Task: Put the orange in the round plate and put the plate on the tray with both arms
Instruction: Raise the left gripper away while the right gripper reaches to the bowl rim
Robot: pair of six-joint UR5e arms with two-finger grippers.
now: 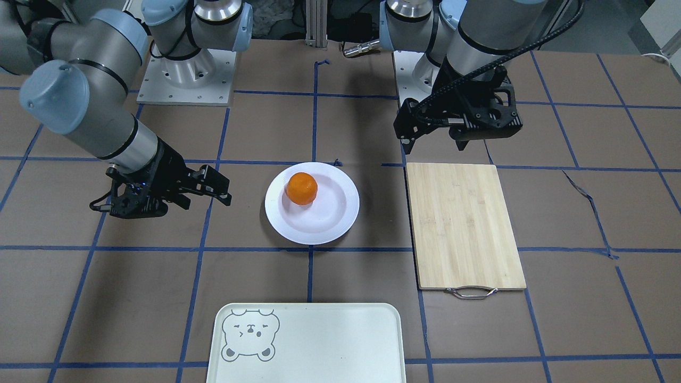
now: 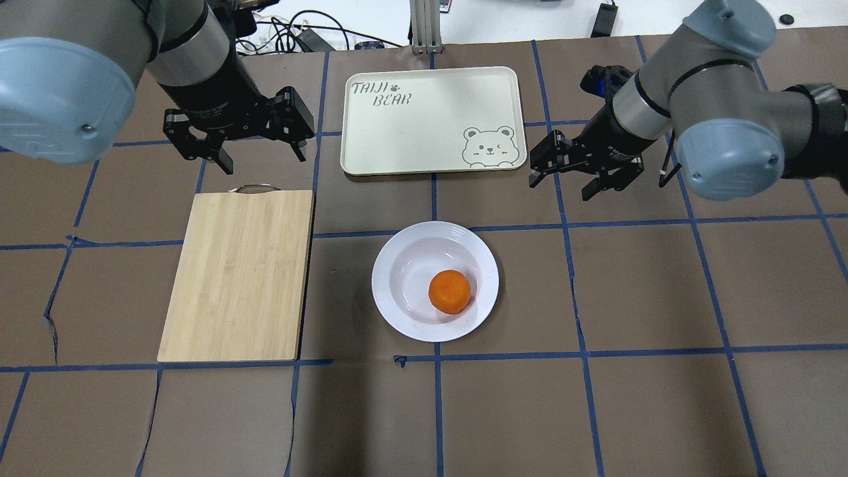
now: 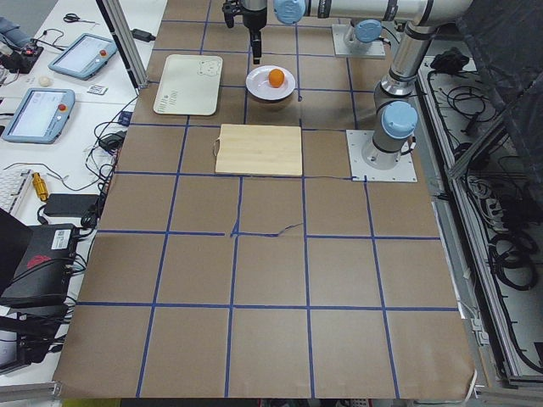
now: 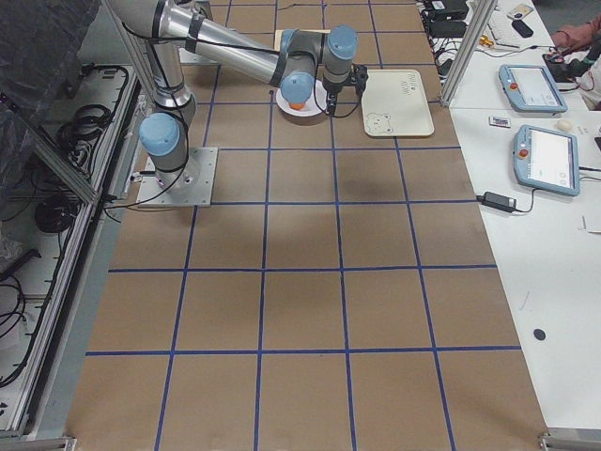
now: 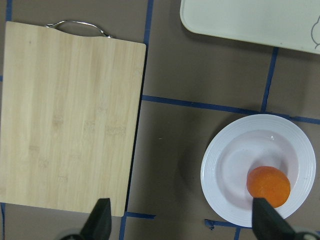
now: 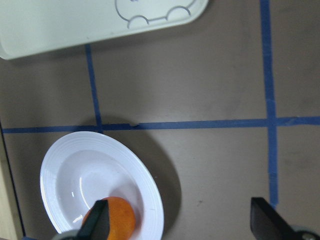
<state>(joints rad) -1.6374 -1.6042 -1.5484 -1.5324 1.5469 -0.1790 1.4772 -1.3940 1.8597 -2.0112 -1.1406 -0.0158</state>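
The orange point(image 2: 450, 291) lies inside the white round plate point(image 2: 391, 298) at the table's middle, off-centre toward the robot's side of the well. The cream tray point(image 2: 430, 132) with its bear outline lies beyond the plate, away from the robot. My left gripper point(image 2: 263, 158) hovers open over the gap between the bamboo board and the plate, left of the tray. My right gripper point(image 2: 562, 187) hangs open just right of the tray, above bare table. Neither touches the plate. Both wrist views show the orange point(image 5: 268, 186) point(image 6: 112, 217) in the plate point(image 5: 215, 195) point(image 6: 150, 195) with spread fingertips at the bottom edge.
A bamboo cutting board point(image 2: 238, 271) with a metal handle point(image 2: 255, 188) lies left of the plate, with a gap of table between them. Blue tape lines grid the brown table cover. Cables and tablets sit beyond the far table edge.
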